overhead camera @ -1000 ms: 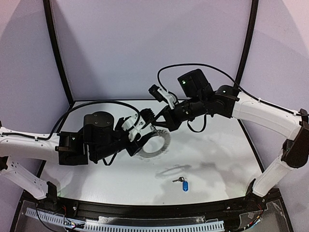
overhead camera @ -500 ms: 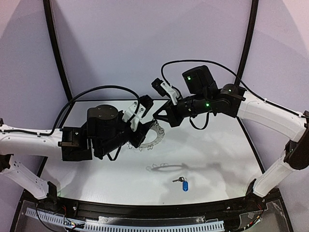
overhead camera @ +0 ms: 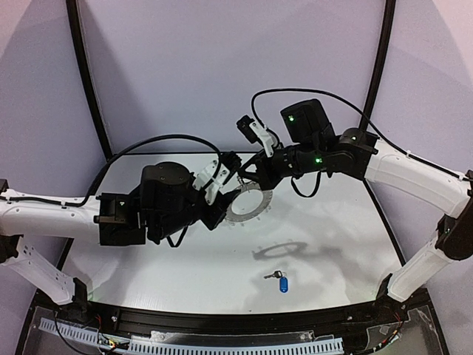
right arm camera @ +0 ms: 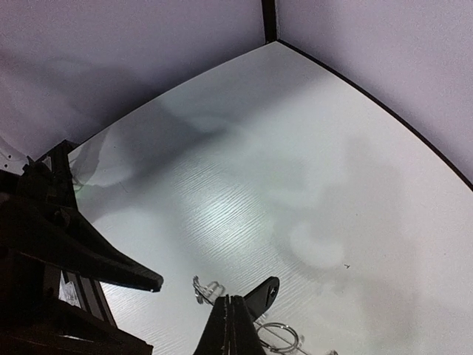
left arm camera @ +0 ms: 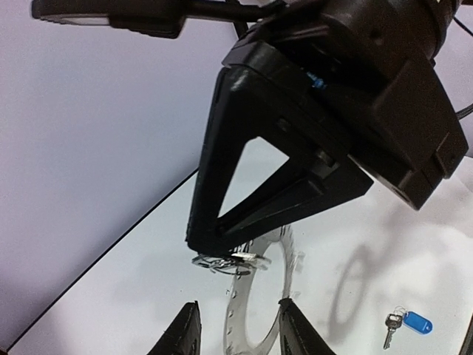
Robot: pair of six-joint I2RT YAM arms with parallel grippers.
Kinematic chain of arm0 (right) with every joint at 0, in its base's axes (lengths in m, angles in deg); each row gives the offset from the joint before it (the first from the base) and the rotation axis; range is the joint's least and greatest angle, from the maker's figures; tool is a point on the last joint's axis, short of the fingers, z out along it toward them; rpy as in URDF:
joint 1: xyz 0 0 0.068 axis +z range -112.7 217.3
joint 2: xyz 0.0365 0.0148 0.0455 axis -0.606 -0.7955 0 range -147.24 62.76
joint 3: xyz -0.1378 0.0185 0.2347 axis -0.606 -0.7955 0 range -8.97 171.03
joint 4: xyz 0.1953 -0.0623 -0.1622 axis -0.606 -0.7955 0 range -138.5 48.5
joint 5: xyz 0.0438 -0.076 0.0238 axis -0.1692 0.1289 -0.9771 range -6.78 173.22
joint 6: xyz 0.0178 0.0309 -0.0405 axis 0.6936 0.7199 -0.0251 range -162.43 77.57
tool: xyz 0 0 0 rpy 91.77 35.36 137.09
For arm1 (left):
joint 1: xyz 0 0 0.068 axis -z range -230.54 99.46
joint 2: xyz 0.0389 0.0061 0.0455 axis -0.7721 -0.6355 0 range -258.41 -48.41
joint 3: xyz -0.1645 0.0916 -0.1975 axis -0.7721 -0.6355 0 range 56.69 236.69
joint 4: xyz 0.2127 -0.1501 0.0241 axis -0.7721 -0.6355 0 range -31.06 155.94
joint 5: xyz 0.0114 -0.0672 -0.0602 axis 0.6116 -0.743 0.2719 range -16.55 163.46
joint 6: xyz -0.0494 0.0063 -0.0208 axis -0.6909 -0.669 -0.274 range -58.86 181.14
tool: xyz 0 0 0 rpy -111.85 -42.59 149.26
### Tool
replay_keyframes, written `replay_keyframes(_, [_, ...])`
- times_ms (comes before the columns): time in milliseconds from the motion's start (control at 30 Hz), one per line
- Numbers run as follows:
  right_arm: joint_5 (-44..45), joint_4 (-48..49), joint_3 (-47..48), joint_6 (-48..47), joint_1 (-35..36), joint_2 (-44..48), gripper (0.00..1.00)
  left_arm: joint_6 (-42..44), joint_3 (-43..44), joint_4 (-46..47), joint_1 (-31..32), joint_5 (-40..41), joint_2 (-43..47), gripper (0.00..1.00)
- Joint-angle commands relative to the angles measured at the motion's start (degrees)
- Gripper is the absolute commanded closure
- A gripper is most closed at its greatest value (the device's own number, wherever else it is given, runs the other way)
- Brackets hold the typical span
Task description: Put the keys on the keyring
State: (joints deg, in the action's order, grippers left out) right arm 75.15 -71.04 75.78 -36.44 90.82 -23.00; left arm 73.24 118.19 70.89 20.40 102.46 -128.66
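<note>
L arm [overhead camera: 52,218]: low + long, reaching in from the L side to the mid of the table [overhead camera: 148,259], wrist turned so the L claw [left arm camera: 239,305] points up + away. R arm [overhead camera: 406,170]: coming in high from the R, bent at the elbow, R claw [right arm camera: 232,307] tipped down toward the L claw. Both claws nearly meeting above the table, mid-back.

L claw: fingers [left arm camera: 185,333] apart, ring [overhead camera: 259,212] just beyond the tips. R claw: closed tight, tips right at the wire loops [left arm camera: 229,260] on the ring's top edge, pinching there by the look of it.

Ring: up in the air, off the table, between the 2 claws, shadow [overhead camera: 284,251] on the table below. Tilted, flat face mostly up to the top cam, big hole showing. From the L wrist cam: thin oval, long way running from the L fingers up to the R claw tips.

Key [overhead camera: 272,276] w/ blue tag [overhead camera: 284,285]: flat on the table, near the front edge, well apart from ring + claws. Long way going L–R, metal end to the L, tag end to the R.
</note>
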Motion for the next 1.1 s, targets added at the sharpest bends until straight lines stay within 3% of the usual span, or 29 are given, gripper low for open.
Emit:
replay_keyframes(0, [1.82, 3.10, 0.33, 2.34, 0.45, 1.48, 1.00, 1.06, 2.57, -0.56, 0.25, -0.59, -1.98, 0.63])
replay_keyframes(333, [0.61, 5.04, -0.70, 4.23, 0.65, 1.90, 1.00, 2.38, 4.33, 0.43, 0.25, 1.85, -5.03, 0.67])
replay_keyframes(567, [0.46, 4.93, -1.05, 4.24, 0.85, 2.79, 1.00, 4.41, 5.48, 2.09, 0.25, 6.83, -7.44, 0.75])
replay_keyframes(1067, [-0.31, 4.04, -1.08, 3.90, 0.87, 3.15, 1.00, 5.33, 4.78, 2.65, 0.25, 9.62, -7.55, 0.78])
